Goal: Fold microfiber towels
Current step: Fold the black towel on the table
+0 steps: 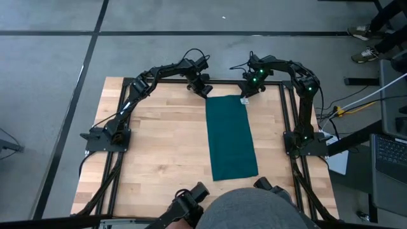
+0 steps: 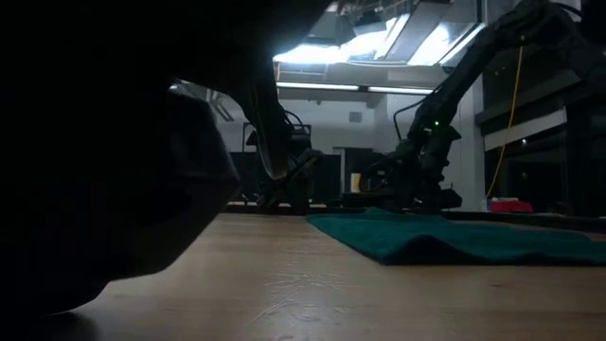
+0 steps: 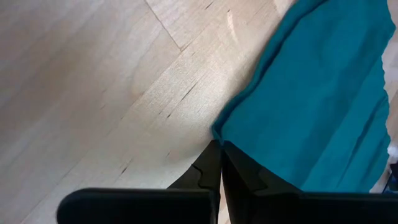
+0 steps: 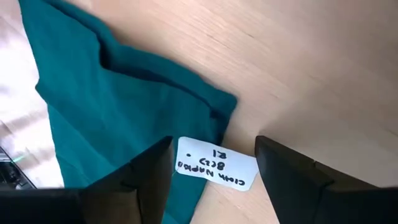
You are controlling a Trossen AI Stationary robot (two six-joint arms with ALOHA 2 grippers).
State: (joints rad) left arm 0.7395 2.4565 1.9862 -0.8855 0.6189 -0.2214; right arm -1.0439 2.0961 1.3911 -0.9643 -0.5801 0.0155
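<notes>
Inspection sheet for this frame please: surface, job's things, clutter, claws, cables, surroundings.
Surface: wooden table, black frame.
Job's things: teal towel folded into a long strip, flat; white tag at its far corner.
Clutter: nothing seen.
Claws: left claw shut at the towel's far left corner; right claw open, straddling the tag.
Cables: yellow cable on the floor, right of the table.
Surroundings: person's shoes top right; laptop at right.

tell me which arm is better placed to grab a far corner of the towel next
Probably right. The right gripper is open astride the tag at the towel corner. The left gripper sits shut at its corner and must open first.
</notes>
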